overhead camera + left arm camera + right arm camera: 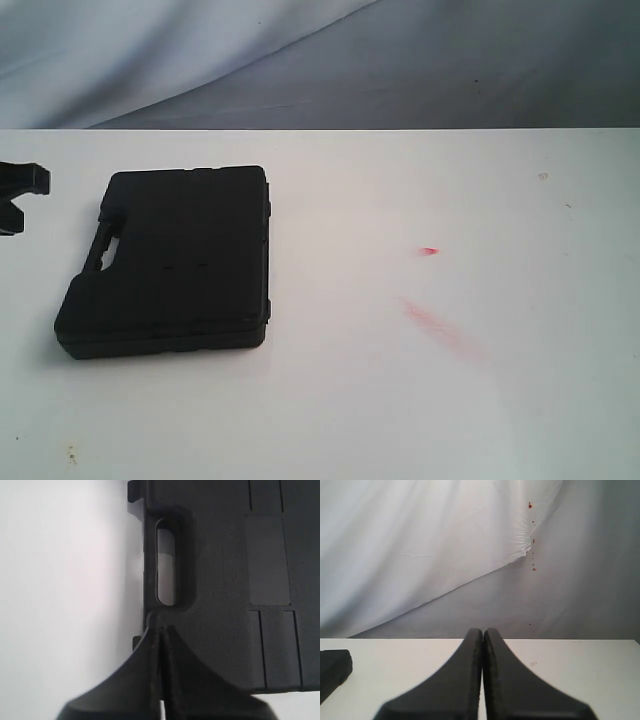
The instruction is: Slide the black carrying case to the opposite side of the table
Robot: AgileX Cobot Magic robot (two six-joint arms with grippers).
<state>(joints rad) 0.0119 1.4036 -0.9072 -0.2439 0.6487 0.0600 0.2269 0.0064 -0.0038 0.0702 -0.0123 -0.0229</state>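
Note:
The flat black case (175, 260) lies on the left part of the white table (450, 400), its cut-out handle (104, 245) facing the left edge. In the left wrist view my left gripper (159, 628) is shut with nothing between its fingers. Its tips are in the air off the case's (225, 580) handle side, well above the table. A black part of the left arm (22, 185) shows at the exterior view's left border. My right gripper (483, 632) is shut and empty above the table (580, 670), with a corner of the case (332, 672) off to one side.
Two red smears (430, 251) (440, 325) mark the tabletop right of the middle. A grey-white cloth backdrop (300, 60) hangs behind the table's far edge. White tabletop stretches from the case to the right side.

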